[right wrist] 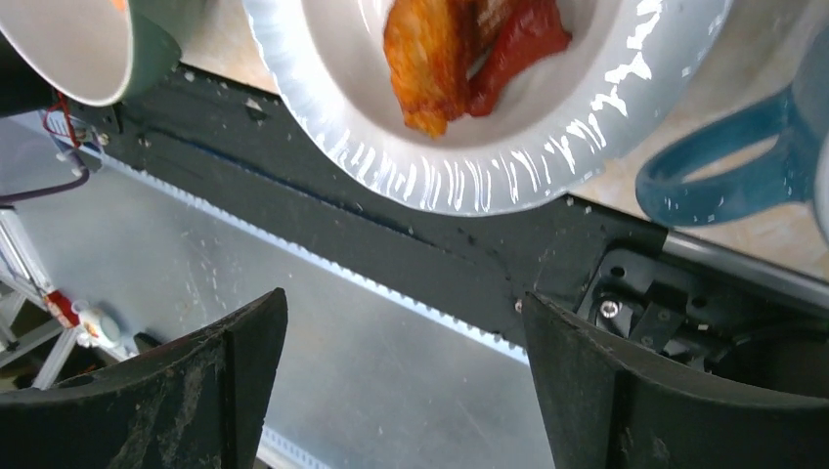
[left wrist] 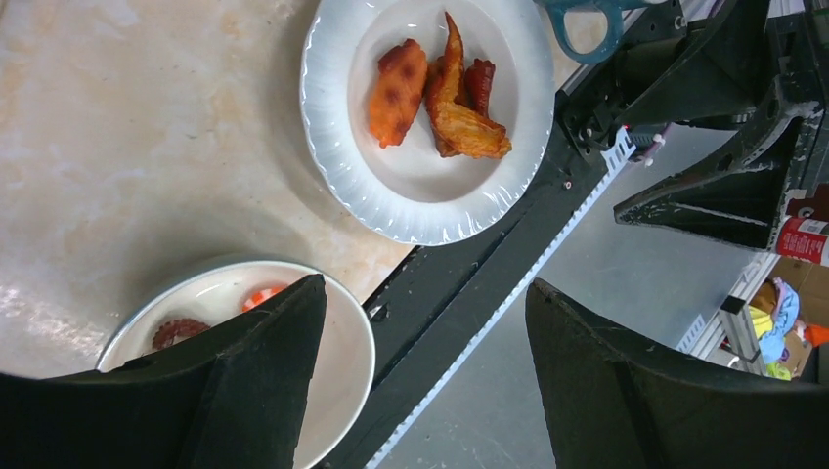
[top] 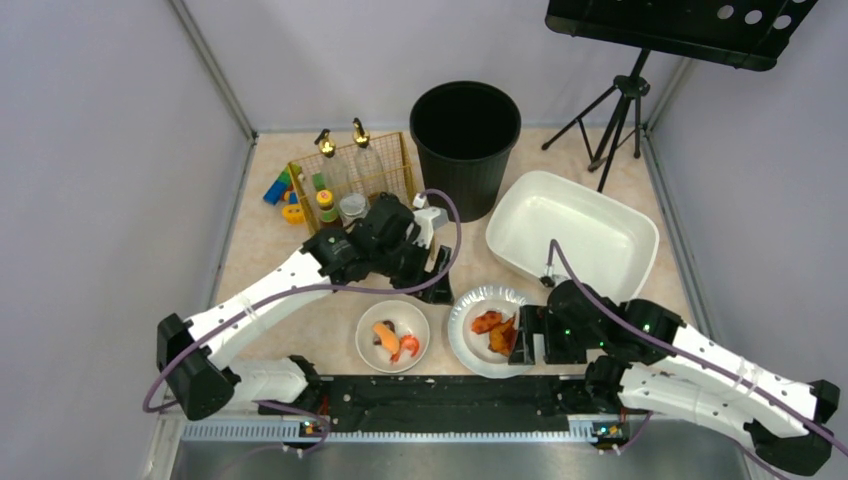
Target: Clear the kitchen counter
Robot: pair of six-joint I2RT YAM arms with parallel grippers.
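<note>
The kitchen counter [top: 268, 255] is beige with a faint marble pattern. Near its front edge stand a white plate of fried pieces [top: 470, 335] and a small bowl with shrimp [top: 393, 335]. My left gripper [top: 432, 288] is open and empty, hovering just behind and between the two dishes. Its view shows the plate [left wrist: 430, 186], the bowl [left wrist: 337, 342] and the counter [left wrist: 147, 147]. My right gripper [top: 527, 342] is open and empty at the plate's right rim. Its view shows the plate [right wrist: 508, 166], the bowl [right wrist: 68, 49] and a blue mug handle [right wrist: 743, 166].
A white tub [top: 600, 205] sits at the right rear and a black bin [top: 466, 130] at the rear middle. A wire basket with bottles [top: 350, 170] and small toys [top: 285, 192] are at the rear left. A black rail [top: 450, 395] runs along the front edge. A stand's tripod [top: 615, 115] stands far right.
</note>
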